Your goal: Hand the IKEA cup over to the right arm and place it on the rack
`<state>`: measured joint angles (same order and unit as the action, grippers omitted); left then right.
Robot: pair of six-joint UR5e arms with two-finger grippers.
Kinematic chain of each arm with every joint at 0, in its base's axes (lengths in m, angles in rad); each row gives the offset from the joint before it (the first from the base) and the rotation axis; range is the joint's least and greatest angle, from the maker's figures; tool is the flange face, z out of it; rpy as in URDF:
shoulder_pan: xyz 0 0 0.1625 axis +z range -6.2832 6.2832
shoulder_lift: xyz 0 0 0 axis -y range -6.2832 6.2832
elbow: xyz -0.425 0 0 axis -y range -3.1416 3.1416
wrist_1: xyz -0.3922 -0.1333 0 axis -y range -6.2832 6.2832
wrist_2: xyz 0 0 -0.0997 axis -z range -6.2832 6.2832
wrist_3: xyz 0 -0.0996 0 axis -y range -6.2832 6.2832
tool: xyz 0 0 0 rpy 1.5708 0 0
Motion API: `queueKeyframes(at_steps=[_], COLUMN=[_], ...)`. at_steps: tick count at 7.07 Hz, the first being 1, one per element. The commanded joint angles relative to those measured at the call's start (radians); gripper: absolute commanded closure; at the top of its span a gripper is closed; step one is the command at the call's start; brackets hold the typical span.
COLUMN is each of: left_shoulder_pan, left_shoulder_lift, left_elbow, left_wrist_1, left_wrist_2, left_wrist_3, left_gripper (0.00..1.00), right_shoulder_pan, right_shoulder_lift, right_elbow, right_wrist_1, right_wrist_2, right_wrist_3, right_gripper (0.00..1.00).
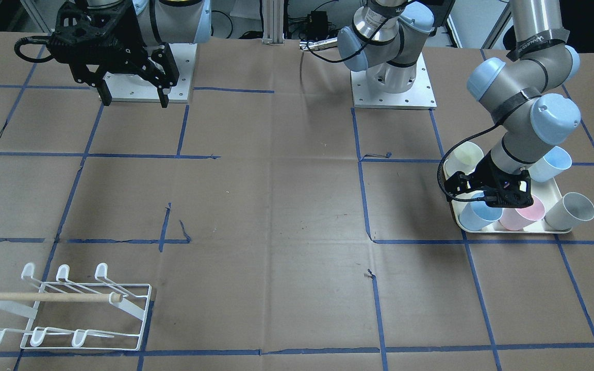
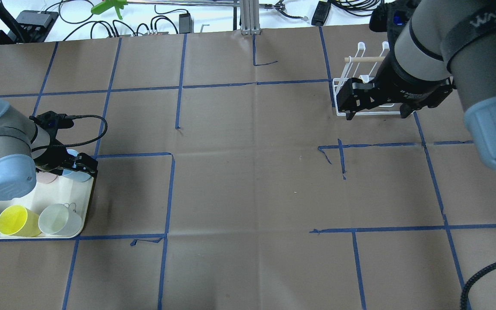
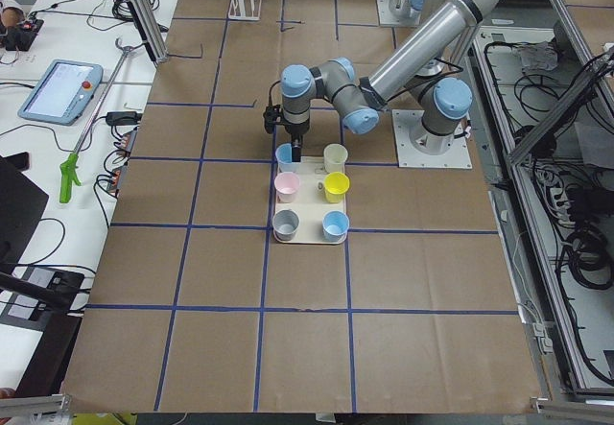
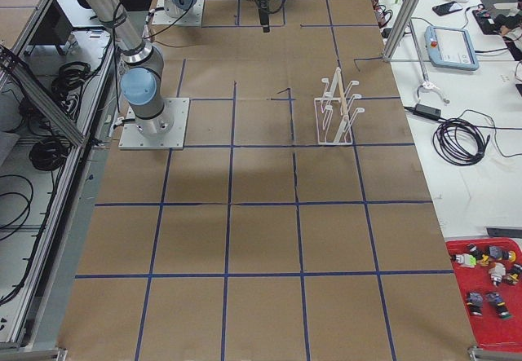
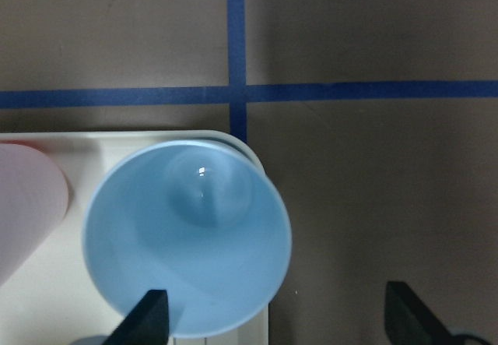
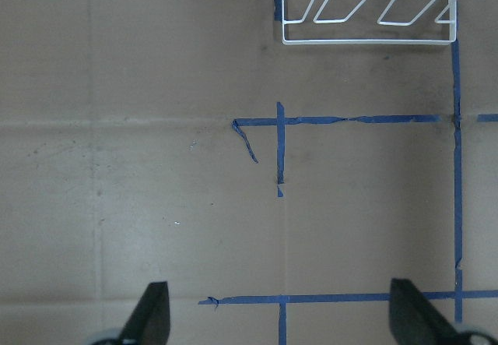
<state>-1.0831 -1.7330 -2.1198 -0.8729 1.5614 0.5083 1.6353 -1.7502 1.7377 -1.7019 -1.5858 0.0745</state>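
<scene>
The blue cup [image 5: 187,240] stands mouth-up at the corner of the cream tray [image 5: 117,141], right under the left gripper [image 5: 276,318]. That gripper's fingers are spread apart, one over the cup's mouth and the other outside its wall above the bare tabletop [image 5: 373,205], so nothing is gripped yet.

The main risk, as I judge it, is a finger landing on the rim instead of clearing it. That would tip the cup or push it off the tray corner. The pink cup [image 5: 27,205] sits just beside it, though I cannot tell from this angle whether they touch. A sideways nudge could knock it over. The wall looks like smooth, glossy plastic that tapers to a smaller round base, so a pinch on one wall could slip or let the cup swing during the hand-over.

The tray is low-rimmed with rounded corners, and the tabletop is matt brown paper crossed with blue tape. Well apart, the right gripper [image 6: 284,322] hangs with its fingers spread and empty, near the white wire rack [image 1: 65,309] with its round-tipped prongs and wooden rod.
</scene>
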Motion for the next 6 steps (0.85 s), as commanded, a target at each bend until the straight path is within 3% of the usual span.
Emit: queueKeyframes(at_steps=[1,4,5,6], left_shoulder_pan=[0.000,0.000,0.000,-0.001], left_shoulder_lift=[0.007,-0.014,-0.016,-0.007], left_elbow=[0.004,0.006,0.006,0.009], left_wrist_1=[0.006,0.008,0.008,0.008], left_wrist_2=[0.002,0.002,-0.004,-0.006], left_wrist_3=[0.001,-0.001,0.003,0.003], left_gripper=[0.02,0.02,0.19,0.54], right_shoulder_pan=[0.000,0.000,0.000,0.000], right_shoulder_lift=[0.000,0.000,0.000,0.000], right_elbow=[-0.001,-0.001,-0.001,-0.001], right_wrist_1=[0.068,0.068,0.068,0.068], right_wrist_2=[0.000,0.004,0.004,0.004], right_wrist_3=[0.001,0.002,0.004,0.004], right_gripper=[0.00,0.00,0.00,0.00])
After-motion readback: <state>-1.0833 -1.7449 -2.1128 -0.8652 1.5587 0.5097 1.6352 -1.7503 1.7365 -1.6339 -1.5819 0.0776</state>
